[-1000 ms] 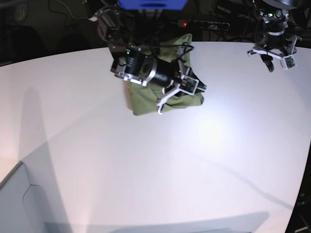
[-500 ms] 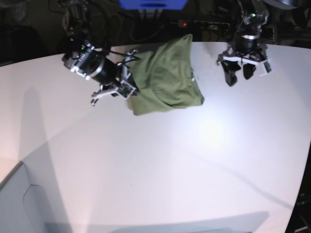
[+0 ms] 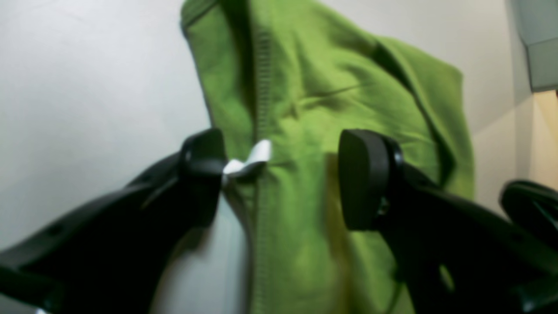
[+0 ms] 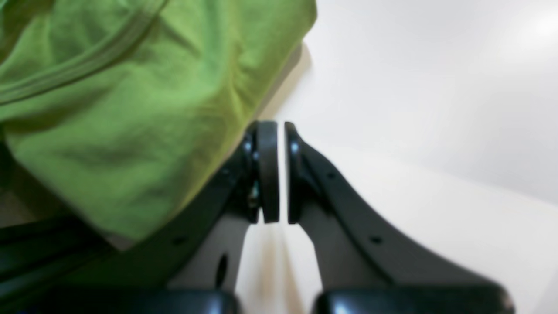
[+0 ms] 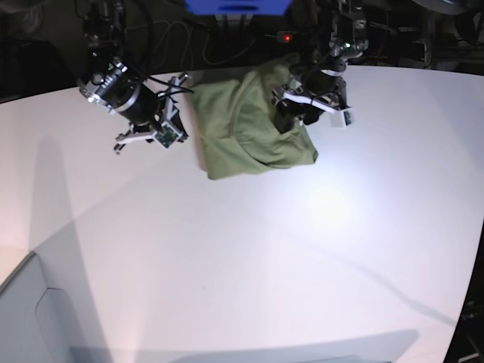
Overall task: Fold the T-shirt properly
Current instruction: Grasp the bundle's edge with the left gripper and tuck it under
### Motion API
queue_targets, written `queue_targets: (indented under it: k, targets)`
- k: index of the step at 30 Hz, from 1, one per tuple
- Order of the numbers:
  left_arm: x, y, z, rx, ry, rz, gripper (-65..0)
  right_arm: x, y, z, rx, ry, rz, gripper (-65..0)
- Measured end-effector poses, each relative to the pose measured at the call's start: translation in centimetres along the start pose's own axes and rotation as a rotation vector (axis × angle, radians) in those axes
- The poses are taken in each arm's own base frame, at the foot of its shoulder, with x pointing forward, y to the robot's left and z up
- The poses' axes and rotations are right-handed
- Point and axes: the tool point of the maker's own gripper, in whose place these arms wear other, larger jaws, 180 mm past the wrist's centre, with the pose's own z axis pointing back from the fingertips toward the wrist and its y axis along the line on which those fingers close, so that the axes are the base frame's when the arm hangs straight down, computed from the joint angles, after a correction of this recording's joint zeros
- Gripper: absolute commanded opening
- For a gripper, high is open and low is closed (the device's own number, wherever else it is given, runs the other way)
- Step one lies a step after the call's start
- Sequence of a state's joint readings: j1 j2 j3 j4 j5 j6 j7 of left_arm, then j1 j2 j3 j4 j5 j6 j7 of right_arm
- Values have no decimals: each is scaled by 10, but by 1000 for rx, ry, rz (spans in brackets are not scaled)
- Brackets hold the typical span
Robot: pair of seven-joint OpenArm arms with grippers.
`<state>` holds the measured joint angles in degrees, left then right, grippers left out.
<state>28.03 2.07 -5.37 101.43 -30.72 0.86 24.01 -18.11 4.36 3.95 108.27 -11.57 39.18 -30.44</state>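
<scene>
The olive-green T-shirt (image 5: 246, 128) lies partly folded and bunched on the white table (image 5: 302, 249) near the back edge. My left gripper (image 5: 296, 119) is open over the shirt's right edge. In the left wrist view the left gripper (image 3: 283, 176) straddles the shirt (image 3: 314, 109), with the small white tag (image 3: 248, 161) beside one finger (image 3: 202, 174). My right gripper (image 5: 144, 130) hangs left of the shirt and apart from it. In the right wrist view the right gripper (image 4: 281, 174) is shut and empty, with the shirt (image 4: 122, 100) beside it.
A power strip (image 5: 318, 36) with a red light and cables lies behind the table's back edge. A grey panel (image 5: 30, 318) stands at the front left corner. A grey object (image 3: 540, 43) shows at the upper right of the left wrist view.
The right arm has left the shirt and drawn away to its left. The left arm has come in from the far right and now hangs open over the shirt's right edge.
</scene>
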Motion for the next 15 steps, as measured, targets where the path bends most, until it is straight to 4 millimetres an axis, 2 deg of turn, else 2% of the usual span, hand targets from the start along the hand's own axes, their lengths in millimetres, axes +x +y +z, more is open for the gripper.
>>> queue_targets:
  k: [2,5,7,9,13,15]
  targets:
    - [-8,2,-3,-6,16,5,-252,-6,0,2,1,19,10,-649]
    - [-7,3,-9,-14,10,17,-254,-7,-1,2,0,23,8,-649]
    - [-8,4,-13,-13,15,22,-281,-9,1,3,2,27,4,-649]
    - [-9,5,-17,-13,17,24,-347,-15,-1,5,-9,38,-11,-649]
    - [-10,8,-26,-11,29,24,-543,-26,-17,13,-58,59,-40,-649]
    - [-9,8,-32,-12,31,24,-600,-31,-27,19,-93,68,-58,-649]
